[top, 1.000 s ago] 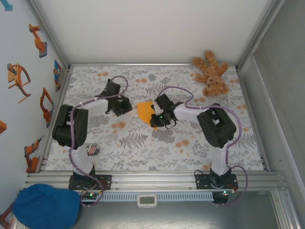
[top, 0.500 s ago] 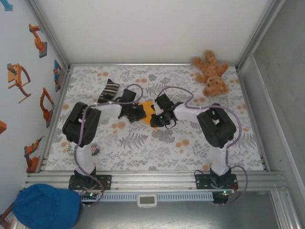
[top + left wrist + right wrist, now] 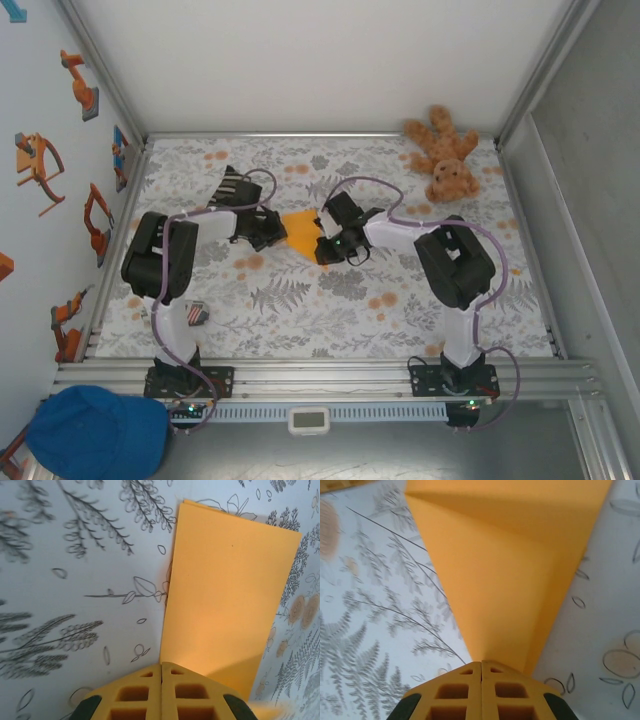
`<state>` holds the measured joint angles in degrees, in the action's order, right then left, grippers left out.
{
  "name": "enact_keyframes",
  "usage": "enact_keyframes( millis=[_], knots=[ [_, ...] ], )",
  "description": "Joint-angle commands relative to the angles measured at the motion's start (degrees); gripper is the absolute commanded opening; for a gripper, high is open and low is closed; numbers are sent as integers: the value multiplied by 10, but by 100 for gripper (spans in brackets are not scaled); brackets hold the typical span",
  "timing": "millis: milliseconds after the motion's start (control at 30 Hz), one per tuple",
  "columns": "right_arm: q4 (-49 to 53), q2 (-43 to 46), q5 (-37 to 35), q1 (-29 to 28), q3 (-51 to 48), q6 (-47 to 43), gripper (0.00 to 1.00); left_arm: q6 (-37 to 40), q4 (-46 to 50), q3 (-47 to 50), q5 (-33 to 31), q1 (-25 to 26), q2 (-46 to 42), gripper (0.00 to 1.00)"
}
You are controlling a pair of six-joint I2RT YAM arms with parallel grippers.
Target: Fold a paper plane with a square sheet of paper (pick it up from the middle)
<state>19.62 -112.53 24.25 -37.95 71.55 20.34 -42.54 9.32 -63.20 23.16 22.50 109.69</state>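
The square sheet of paper [image 3: 298, 230] lies folded on the floral table between my two grippers, orange-yellow, with a pointed end toward the right arm. My left gripper [image 3: 272, 232] is shut, its tips [image 3: 161, 664] resting at the near left edge of the paper [image 3: 225, 595]. My right gripper [image 3: 325, 243] is also shut, its tips [image 3: 481, 662] set against the narrow pointed end of the folded paper [image 3: 505, 565], where a diagonal crease shows. Whether either gripper pinches the paper I cannot tell; both look pressed onto it.
A striped black-and-white sock [image 3: 232, 187] lies behind the left arm. A brown teddy bear [image 3: 445, 155] sits at the back right corner. A small striped object [image 3: 195, 315] lies near the left arm's base. A blue cap [image 3: 95, 430] rests off the table at front left.
The left gripper slid right onto the paper half a second ago, then drew back left to its edge, uncovering more paper. The right gripper stayed in place.
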Motion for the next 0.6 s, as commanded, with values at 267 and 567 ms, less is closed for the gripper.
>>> enact_keyframes(
  millis=[267,567],
  knots=[
    [-102,110,-87,2,-53,157,20,-13,18,71,-79,-6,-165,37],
    [-125,74,-133,2,-38,220,27,-74,-56,118,-26,-6,-178,52]
  ],
)
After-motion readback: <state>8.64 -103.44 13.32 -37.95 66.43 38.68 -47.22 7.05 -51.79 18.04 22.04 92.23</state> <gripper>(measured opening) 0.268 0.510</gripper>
